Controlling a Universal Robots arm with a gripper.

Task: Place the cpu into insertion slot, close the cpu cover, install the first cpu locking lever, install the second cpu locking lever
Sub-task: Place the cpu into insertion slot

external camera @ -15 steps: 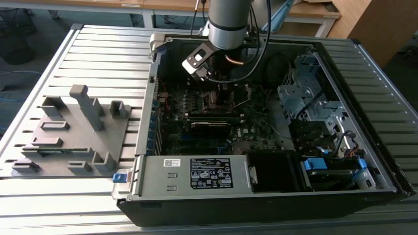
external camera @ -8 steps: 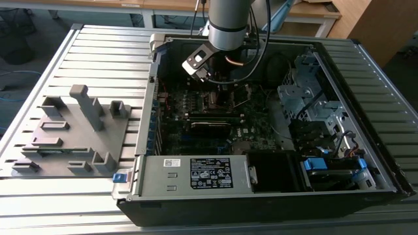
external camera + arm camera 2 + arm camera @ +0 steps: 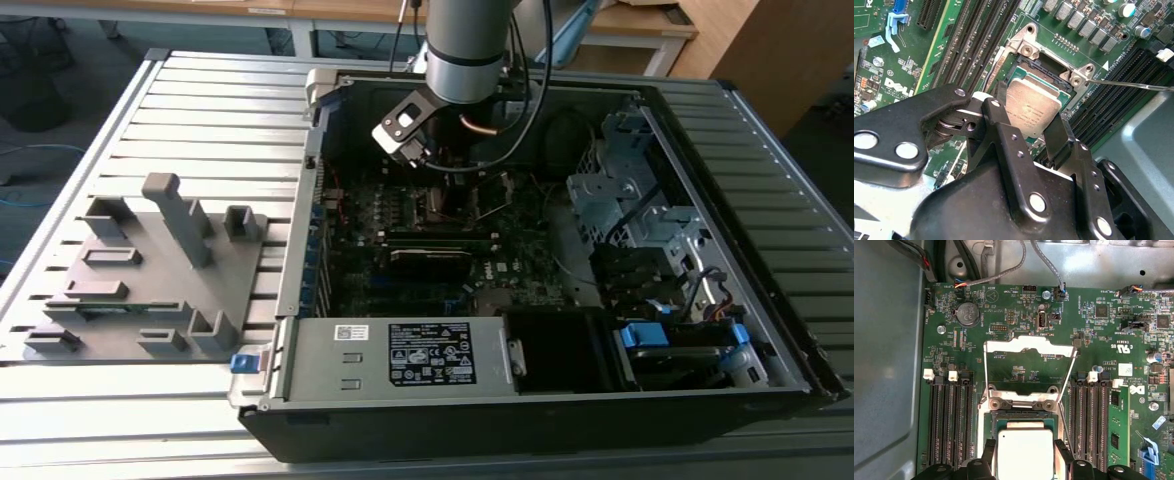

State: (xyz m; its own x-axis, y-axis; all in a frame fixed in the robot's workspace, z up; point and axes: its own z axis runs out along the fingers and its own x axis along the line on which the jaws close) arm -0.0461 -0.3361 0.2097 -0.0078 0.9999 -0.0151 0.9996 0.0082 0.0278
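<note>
The cpu [image 3: 1032, 107] is a small silver-grey square chip, and my gripper [image 3: 1031, 127] is shut on it with a black finger on each side. It hangs just over the open insertion slot [image 3: 1046, 67] on the green motherboard; I cannot tell if it touches the slot. In the first wrist view the cpu [image 3: 1024, 452] sits between the fingers [image 3: 988, 451]. The cpu cover [image 3: 1029, 344], a thin silver frame, is swung open and tilted up off the board beyond the slot. A thin locking lever [image 3: 1134, 84] sticks out beside the slot. In the exterior view the arm [image 3: 467, 50] reaches down into the open computer case [image 3: 534, 400].
Black memory slots [image 3: 949, 420] flank the socket on both sides, with a green memory stick [image 3: 1116, 425] in one. A coin battery [image 3: 967, 314] and cables [image 3: 1004, 275] lie beyond the cover. The grey case wall [image 3: 884, 365] stands close. A grey fixture [image 3: 147, 270] sits at the exterior view's left.
</note>
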